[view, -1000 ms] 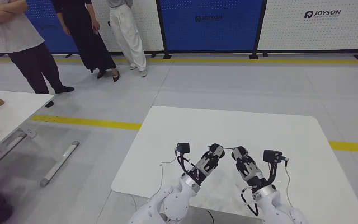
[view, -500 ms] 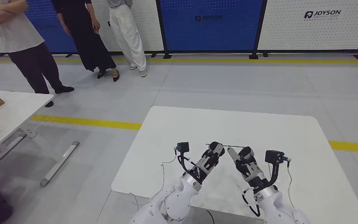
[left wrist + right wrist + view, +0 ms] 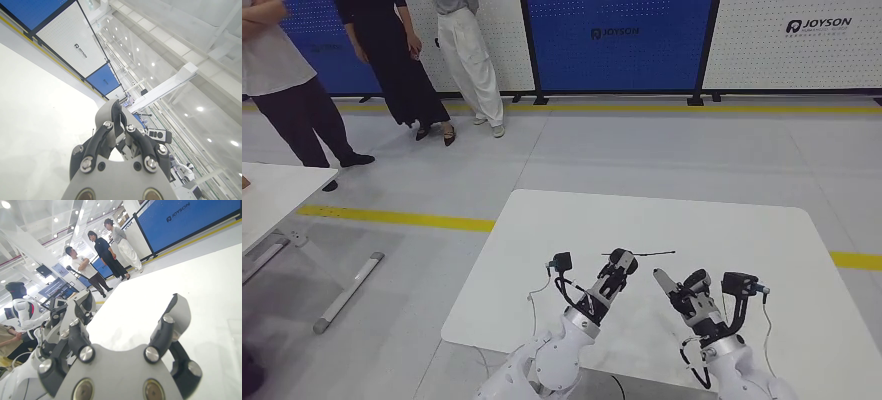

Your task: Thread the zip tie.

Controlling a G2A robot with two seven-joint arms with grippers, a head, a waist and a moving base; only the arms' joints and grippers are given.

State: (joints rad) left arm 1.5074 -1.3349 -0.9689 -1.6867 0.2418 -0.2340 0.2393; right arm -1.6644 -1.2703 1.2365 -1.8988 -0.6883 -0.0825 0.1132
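A thin black zip tie (image 3: 644, 253) sticks out sideways over the white table (image 3: 742, 225), pinched at one end in my left gripper (image 3: 621, 261). In the left wrist view that gripper (image 3: 117, 107) has its fingertips pressed together, and the tie itself is hard to make out there. My right gripper (image 3: 679, 280) sits a little to the right of the tie and nearer the table's front edge, apart from it. The right wrist view shows the right gripper (image 3: 130, 303) open, its fingers (image 3: 178, 307) spread wide with nothing between them.
The table's front edge runs just below both arms, and bare tabletop stretches beyond them. A second white table (image 3: 267, 205) stands across the floor at the far left. Blue and white partition panels (image 3: 617, 40) line the back.
The right gripper has opened, let go of the zip tie and drawn back to the right and toward the front edge. The left gripper keeps the tie, shifted slightly away.
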